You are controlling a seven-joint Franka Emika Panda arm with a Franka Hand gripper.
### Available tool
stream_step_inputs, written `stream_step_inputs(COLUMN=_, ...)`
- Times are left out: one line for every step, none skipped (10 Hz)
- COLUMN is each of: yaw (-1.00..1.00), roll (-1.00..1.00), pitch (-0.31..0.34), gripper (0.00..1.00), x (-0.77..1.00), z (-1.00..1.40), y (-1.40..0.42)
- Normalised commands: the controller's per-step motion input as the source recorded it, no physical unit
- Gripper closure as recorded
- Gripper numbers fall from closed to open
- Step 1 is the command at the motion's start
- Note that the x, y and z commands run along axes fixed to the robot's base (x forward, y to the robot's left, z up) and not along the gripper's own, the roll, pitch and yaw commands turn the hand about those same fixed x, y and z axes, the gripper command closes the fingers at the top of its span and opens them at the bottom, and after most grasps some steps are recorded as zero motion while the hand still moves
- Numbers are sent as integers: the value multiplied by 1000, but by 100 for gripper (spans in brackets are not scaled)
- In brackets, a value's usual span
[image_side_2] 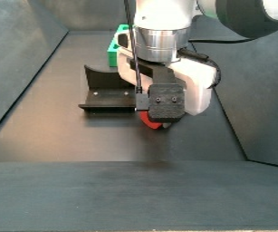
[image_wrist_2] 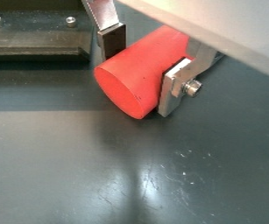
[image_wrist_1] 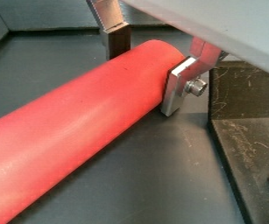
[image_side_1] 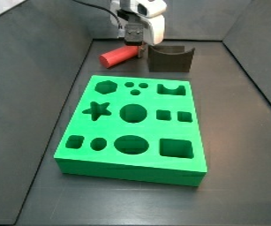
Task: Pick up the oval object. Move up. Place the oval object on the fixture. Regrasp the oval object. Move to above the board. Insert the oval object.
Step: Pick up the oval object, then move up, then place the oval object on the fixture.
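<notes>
- We see the pincer (image_wrist_1: 148, 66) low over the dark surface (image_wrist_2: 124, 175), its silver plates set on either side of the red peg (image_wrist_1: 78, 131); in both wrist views the fingers (image_wrist_2: 178, 83) press against the peg's flanks near one end, so it is closed around the peg.
- The peg (image_side_1: 118, 56) lies on its side on the surface at the far end, just beside the fixture (image_side_1: 169, 58); whether it is lifted off the surface we cannot tell.
- In a side view the arm's wrist hides most of the peg (image_side_2: 155, 126); the fixture (image_side_2: 105, 91) sits close by.
- The green board (image_side_1: 134, 128) lies nearer the camera, apart from the peg.
</notes>
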Motion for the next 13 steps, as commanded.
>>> stream_step_inputs(yaw=0, roll=0, pitch=0, gripper=100, x=0, z=0, y=0)
stream_step_inputs(yaw=0, roll=0, pitch=0, gripper=100, x=0, z=833, y=0)
stream_step_inputs(yaw=8, roll=6, pitch=-15, gripper=100, x=45, z=827, y=3)
stream_step_inputs(yaw=2, roll=14, pitch=22, gripper=100, x=21, z=673, y=7)
stream_step_inputs(yaw=-7, roll=25, pitch=40, gripper=100, x=4, z=521, y=3)
stream_step_inputs(yaw=-10, roll=34, pitch=42, gripper=100, x=-2, z=417, y=1)
stream_step_inputs(yaw=0, roll=0, pitch=0, gripper=100, x=0, z=1000, y=0)
stream_step_inputs(yaw=-5, roll=10, pitch=10, gripper=100, x=-3, z=1000, y=-1)
stream_step_inputs(yaw=-11, roll=17, pitch=26, gripper=100, x=-11, z=1000, y=-1)
stream_step_inputs(yaw=-20, roll=31, pitch=30, gripper=100, x=-14, z=1000, y=1)
stream_step_inputs(yaw=-26, roll=50, pitch=38, gripper=100, x=-21, z=1000, y=1)
stream_step_inputs(yaw=-26, roll=63, pitch=41, gripper=100, x=-24, z=1000, y=1)
stream_step_inputs(yaw=-20, roll=73, pitch=46, gripper=100, x=-28, z=1000, y=0)
